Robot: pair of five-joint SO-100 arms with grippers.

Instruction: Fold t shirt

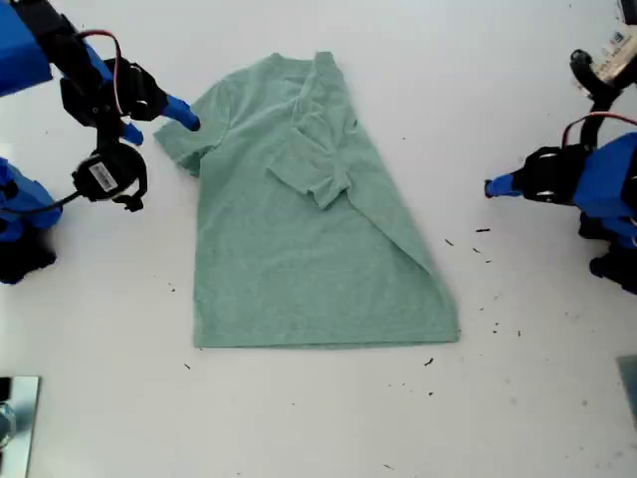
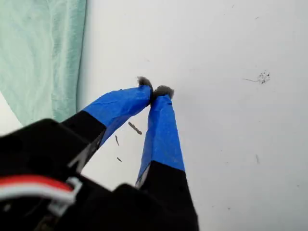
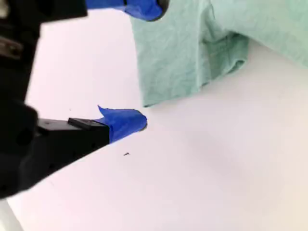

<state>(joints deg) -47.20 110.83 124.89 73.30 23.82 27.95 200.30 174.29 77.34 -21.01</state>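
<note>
Nearest in the exterior view is bare white bench [image 1: 318, 428]; scattered dark specks [image 1: 495, 324] lie at about 4 o'clock from the middle of the cloth; just beyond the bare strip the straight hem of the t shirt [image 1: 299, 249] runs across, and the garment lies flat on the bench with the hem near and the collar far, filling the centre of that view; its 3 o'clock side is folded over onto the body, so a slanting edge runs from the collar at 12 o'clock down to the hem corner at 4 o'clock, and the folded sleeve rests on the chest near the middle; the other sleeve sticks out flat toward 10 o'clock; at 3 o'clock from the shirt, well apart from it, my first hand [image 1: 490, 187] points toward the cloth; in the first wrist view my first hand [image 2: 154, 89] is pinched closed on nothing, its blue taped tips touching each other above bare bench, with the shirt's edge off to one side; farther back, at 10 o'clock, my second hand [image 1: 164, 124] sits at the free sleeve; in the second wrist view my second hand [image 3: 144, 65] is spread wide, one blue tip over the sleeve cloth and the other over bare bench just beside the sleeve's edge; whether either tip touches the fabric I cannot tell.
</note>
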